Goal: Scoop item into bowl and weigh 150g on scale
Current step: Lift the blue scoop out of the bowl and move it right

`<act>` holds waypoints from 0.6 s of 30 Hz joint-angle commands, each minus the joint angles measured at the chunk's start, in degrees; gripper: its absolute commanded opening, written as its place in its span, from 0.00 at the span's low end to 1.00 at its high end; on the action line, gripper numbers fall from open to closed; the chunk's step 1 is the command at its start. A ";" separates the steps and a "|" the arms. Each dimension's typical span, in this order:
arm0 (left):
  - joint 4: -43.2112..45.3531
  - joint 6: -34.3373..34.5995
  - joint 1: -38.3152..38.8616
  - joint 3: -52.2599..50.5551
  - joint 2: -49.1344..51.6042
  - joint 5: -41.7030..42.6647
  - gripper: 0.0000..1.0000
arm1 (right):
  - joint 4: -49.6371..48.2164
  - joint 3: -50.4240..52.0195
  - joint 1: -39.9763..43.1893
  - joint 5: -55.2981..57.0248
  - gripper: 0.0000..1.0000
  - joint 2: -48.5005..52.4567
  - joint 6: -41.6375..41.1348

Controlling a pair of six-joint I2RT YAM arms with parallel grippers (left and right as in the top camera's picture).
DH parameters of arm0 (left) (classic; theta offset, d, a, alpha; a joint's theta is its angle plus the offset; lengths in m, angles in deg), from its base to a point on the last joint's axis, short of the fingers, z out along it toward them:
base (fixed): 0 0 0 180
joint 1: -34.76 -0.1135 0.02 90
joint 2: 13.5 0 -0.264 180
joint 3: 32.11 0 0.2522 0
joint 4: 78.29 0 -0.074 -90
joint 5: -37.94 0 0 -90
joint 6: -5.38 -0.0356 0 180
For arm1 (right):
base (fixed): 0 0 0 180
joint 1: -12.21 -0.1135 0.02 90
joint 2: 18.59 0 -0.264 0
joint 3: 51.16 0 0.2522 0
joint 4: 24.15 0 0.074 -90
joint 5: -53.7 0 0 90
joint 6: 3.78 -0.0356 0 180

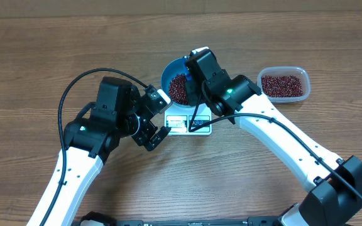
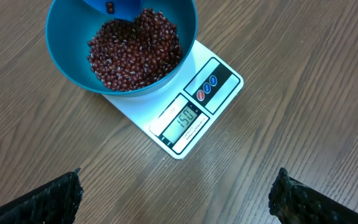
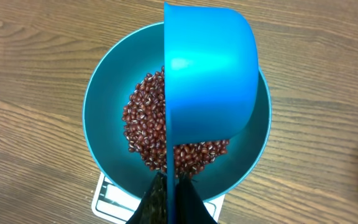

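My right fingers (image 3: 151, 208) clench a scoop (image 3: 210, 74) hiding half the bowl (image 3: 104, 112); left fingers (image 2: 48, 199) gape. A bean tub (image 1: 307, 85) stands apart.

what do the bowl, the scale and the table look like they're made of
Bowl: probably plastic, smooth teal with a soft sheen. Scale: white plastic-looking body, glossy front strip. Table: wood or wood-look laminate, matte, grain lines visible.
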State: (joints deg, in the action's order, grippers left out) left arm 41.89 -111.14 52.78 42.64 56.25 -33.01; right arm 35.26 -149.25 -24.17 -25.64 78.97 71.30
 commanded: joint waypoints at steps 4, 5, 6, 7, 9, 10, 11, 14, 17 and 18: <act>-0.02 0.83 0.37 -0.52 -0.11 -0.02 1.00 | -0.37 -1.68 0.90 -0.50 0.04 -1.68 -6.73; -0.02 0.83 0.37 -0.52 -0.11 -0.02 1.00 | -0.33 -1.68 1.16 -0.50 0.04 -1.68 -7.72; -0.02 0.83 0.37 -0.52 -0.11 -0.02 1.00 | -0.20 -1.68 1.75 -0.87 0.04 -1.68 -9.33; -0.02 0.83 0.37 -0.52 -0.11 -0.02 1.00 | -0.20 -1.68 2.14 -1.66 0.04 -1.75 -9.94; -0.02 0.83 0.37 -0.52 -0.11 -0.02 0.99 | -0.33 -1.68 3.34 -3.45 0.04 -1.95 -12.76; -0.02 0.83 0.37 -0.52 -0.11 -0.02 1.00 | -0.42 -1.68 3.93 -4.33 0.04 -2.01 -14.01; -0.02 0.83 0.37 -0.52 -0.11 -0.02 1.00 | -0.52 -1.68 4.59 -5.27 0.04 -2.16 -15.30; -0.02 0.83 0.37 -0.52 -0.11 -0.02 0.99 | -0.66 -1.68 7.06 -8.85 0.04 -2.51 -19.50; -0.02 0.83 0.37 -0.52 -0.11 -0.02 1.00 | -0.87 -1.68 9.90 -13.64 0.04 -3.13 -22.25; -0.02 0.83 0.37 -0.52 -0.11 -0.02 1.00 | -1.11 -1.68 10.75 -15.41 0.04 -3.45 -22.67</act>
State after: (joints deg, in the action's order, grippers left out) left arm 41.89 -111.14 52.78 42.64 56.25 -32.99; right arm 34.95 -149.25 -16.11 -34.32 78.75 53.92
